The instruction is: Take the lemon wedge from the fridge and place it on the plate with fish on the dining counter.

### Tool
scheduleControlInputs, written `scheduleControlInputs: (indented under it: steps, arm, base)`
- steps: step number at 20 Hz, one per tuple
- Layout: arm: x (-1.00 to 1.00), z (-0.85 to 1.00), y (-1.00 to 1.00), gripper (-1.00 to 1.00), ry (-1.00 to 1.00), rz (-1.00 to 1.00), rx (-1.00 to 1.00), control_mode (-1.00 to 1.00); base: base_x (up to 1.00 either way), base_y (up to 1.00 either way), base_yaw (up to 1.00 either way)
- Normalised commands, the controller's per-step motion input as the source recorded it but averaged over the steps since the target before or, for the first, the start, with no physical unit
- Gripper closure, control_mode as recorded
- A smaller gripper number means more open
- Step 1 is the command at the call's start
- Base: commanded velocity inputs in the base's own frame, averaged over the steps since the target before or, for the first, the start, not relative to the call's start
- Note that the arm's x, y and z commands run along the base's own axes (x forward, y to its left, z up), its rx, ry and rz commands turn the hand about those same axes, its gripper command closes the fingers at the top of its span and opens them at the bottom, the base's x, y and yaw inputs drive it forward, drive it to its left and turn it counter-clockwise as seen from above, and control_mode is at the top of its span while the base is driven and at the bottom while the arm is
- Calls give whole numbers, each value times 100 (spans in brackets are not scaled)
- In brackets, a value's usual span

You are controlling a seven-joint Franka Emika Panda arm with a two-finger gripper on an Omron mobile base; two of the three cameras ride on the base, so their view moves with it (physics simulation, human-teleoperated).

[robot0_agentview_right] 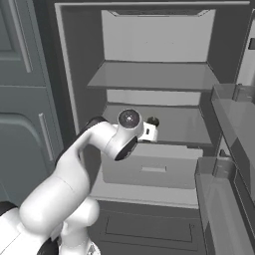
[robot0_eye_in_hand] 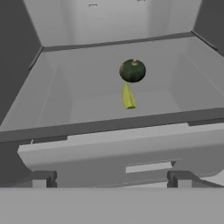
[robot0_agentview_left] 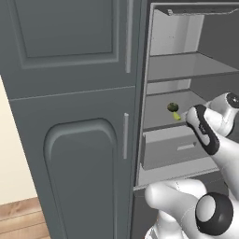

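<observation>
The arm reaches forward and up from the base, the gripper (robot0_eye_in_hand: 109,178) above the drawer (robot0_eye_in_hand: 131,153) front, fingers spread wide apart and empty. Past the drawer, on the fridge (robot0_agentview_right: 149,74) shelf, the lemon wedge (robot0_eye_in_hand: 128,97) lies at about twelve o'clock. Just behind it sits a dark green round lump (robot0_eye_in_hand: 132,70), seemingly touching. The fridge's side wall stands at nine o'clock.

On my left base view, a tall panelled dark grey cabinet (robot0_agentview_left: 70,116) with slim silver handles (robot0_agentview_left: 125,135) fills the left and centre. A cream wall (robot0_agentview_left: 14,154) shows at the left edge, wooden floor (robot0_agentview_left: 21,219) in the lower left corner.
</observation>
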Motion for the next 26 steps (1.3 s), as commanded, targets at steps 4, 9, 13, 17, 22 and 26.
scheduleControlInputs:
  steps: [4, 9, 13, 17, 22, 26]
  arm:
    - [11, 0, 0, -100, 1, 0, 0, -100]
    - [34, 0, 0, -100, 0, -2, 0, -100]
    - [33, 0, 0, -100, 0, 0, 0, -100]
    - [23, 0, -3, -100, 0, 0, 0, -100]
    - [11, 0, -11, -100, 0, 1, 0, -100]
    - [2, -1, -8, -100, 0, 2, 0, -100]
  base:
    - [0, 0, 0]
    - [0, 0, 0]
    - [0, 0, 0]
    - [0, 0, 0]
    - [0, 0, 0]
    - [0, 0, 0]
